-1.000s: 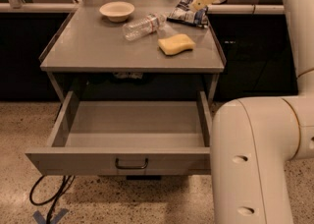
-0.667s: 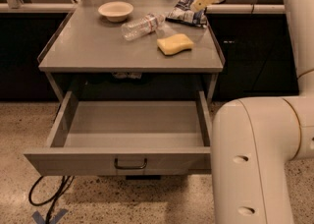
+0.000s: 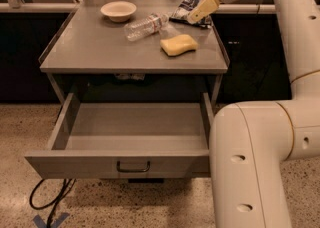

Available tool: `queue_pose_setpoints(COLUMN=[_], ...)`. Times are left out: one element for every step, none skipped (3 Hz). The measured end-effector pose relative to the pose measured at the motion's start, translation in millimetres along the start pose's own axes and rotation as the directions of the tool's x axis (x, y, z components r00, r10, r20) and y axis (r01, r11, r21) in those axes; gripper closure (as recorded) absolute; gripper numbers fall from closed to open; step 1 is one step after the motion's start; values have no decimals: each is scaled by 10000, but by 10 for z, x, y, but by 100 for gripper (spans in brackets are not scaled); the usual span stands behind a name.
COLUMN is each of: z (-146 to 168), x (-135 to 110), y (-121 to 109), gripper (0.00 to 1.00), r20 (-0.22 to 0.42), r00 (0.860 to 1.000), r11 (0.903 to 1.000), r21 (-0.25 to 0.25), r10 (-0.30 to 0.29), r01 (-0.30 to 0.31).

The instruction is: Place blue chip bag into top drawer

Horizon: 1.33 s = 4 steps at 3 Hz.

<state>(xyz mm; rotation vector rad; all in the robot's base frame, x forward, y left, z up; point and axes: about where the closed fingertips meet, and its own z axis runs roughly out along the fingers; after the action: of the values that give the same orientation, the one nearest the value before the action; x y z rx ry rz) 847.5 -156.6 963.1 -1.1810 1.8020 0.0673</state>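
The blue chip bag [image 3: 183, 11] lies at the back right of the grey cabinet top [image 3: 100, 47], dark blue with white patches. My gripper [image 3: 202, 10] reaches in from the upper right and is held well above the bag's right half, covering part of it. The top drawer [image 3: 75, 164] is pulled out wide below the cabinet top. Its inside shows nothing in it, and a small dark handle [image 3: 133, 166] sits at the centre of its front panel.
On the cabinet top are a white bowl [image 3: 118, 10] at the back left, a clear plastic bottle [image 3: 146, 25] lying on its side in the middle, and a yellow sponge [image 3: 179, 44] in front of the bag. My arm's large white link [image 3: 250, 167] fills the lower right. Black cables [image 3: 50, 199] lie on the floor.
My gripper has come down and slightly left, still well above the chip bag. The bag, bottle, sponge, bowl and drawer have not moved.
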Motion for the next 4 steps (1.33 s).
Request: queue_pose_setpoints(z=[83,88,200,310], x=[-11,-9,5,-19], y=[-37,-35,-211,-454], gripper=[0,0,0,0], r20=[514,512,400,551], r00=[9984,9984,9987,9968], r11=[9997,9997,9960,9806], r21=[85,81,833,1842], r10=[232,235,303,580], r01=[-236,-239,-336,-673])
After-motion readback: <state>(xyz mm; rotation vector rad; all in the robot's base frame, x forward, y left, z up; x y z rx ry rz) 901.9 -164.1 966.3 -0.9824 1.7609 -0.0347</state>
